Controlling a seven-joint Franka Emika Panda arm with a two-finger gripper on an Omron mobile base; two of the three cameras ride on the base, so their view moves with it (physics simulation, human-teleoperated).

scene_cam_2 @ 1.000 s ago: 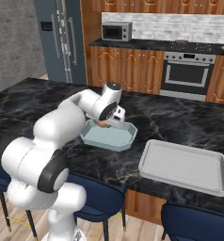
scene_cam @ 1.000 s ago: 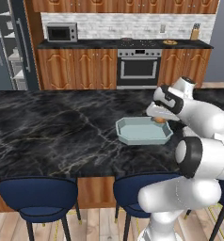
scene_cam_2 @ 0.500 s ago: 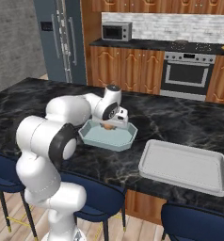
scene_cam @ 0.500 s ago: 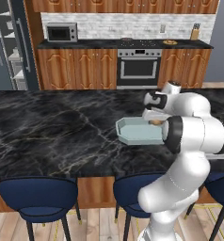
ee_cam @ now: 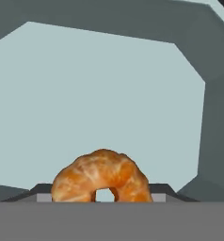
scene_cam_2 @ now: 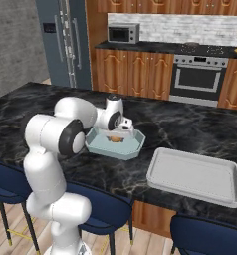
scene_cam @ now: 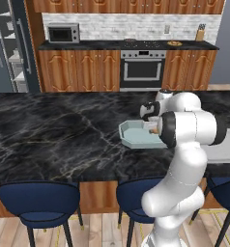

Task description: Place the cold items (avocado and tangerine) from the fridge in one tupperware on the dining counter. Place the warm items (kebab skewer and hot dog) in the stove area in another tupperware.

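Claw pinching the tangerine over the pale blue tub.

The claw [scene_cam_2: 115, 137] is low inside the tub [scene_cam_2: 101, 147], closed on the orange tangerine [ee_cam: 100, 178], which sits between its tips just above the tub floor. The tub rests on the black marble surface [scene_cam_2: 190, 129]. A flat grey tray [scene_cam_2: 194, 175] lies on the same surface, apart from the tub.

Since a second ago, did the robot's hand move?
Yes. The gripper has sunk lower into the pale blue tupperware on the dark counter, carrying the tangerine down with it.
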